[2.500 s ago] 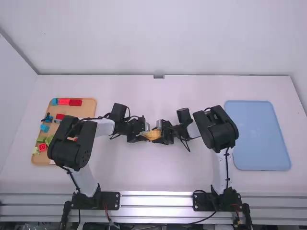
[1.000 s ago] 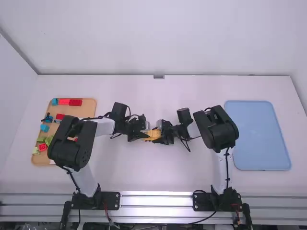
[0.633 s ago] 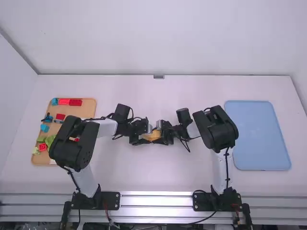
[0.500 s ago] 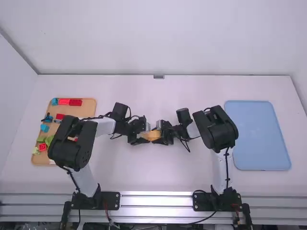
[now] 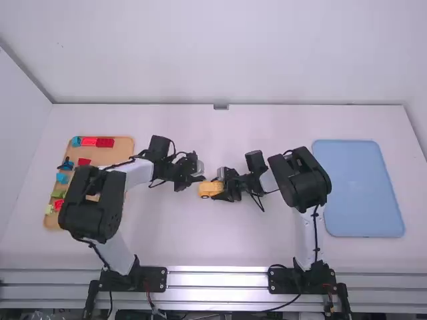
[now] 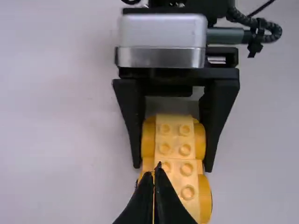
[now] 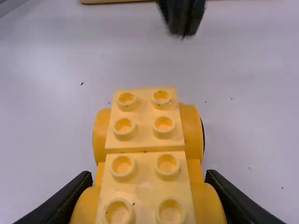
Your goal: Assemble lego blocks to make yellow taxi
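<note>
1. And here is the yellow car body [image 5: 209, 189], on the white table [image 5: 267, 237] or just above it, hard to call from up here, with the two grippers at its opposite ends.
2. The right gripper [image 5: 219, 188] has it! Its fingers are spread to the car's width, one pressed against each rounded yellow side, at the car's right end.
3. Over to the left gripper [image 5: 202, 179]: fingertips together, nothing between them, close by the car's left end and, in the right wrist view, apart from it.
4. Look at the top: two yellow blocks [image 7: 145, 120] [image 7: 145, 186] sit end to end along the car, studs up.
5. Well to the car's left, the wooden board [image 5: 121, 157] carries red blocks [image 5: 105, 143] and a blue block [image 5: 62, 178].
6. Well to the car's right lies the blue tray [image 5: 360, 193].
</note>
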`<state>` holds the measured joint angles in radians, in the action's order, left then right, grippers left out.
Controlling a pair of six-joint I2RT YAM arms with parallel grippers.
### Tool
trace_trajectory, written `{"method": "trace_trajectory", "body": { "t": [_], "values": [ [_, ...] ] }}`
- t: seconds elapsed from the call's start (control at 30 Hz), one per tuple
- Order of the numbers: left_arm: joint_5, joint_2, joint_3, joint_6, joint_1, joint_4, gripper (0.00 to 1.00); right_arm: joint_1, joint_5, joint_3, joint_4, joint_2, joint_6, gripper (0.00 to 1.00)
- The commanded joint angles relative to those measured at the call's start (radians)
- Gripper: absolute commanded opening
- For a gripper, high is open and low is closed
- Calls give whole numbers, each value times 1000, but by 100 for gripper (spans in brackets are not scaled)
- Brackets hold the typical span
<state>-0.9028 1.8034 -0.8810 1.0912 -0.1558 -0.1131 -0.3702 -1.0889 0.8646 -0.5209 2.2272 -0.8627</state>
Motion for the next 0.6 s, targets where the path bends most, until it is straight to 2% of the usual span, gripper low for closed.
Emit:
{"method": "trace_trajectory", "body": {
  "t": [0.0,0.2,0.43,0.57],
  "values": [
    [13,59,11,-31,-25,22,2,-3,13,0,5,19,2,43],
    [76,138,11,-24,-40,4,2,-4,14,0,5,19,2,43],
    [241,185,11,-26,-47,-25,2,-4,13,1,5,19,3,43],
    [177,179,-11,-29,-44,-13,2,-3,17,0,5,19,3,44]
  ]
}}
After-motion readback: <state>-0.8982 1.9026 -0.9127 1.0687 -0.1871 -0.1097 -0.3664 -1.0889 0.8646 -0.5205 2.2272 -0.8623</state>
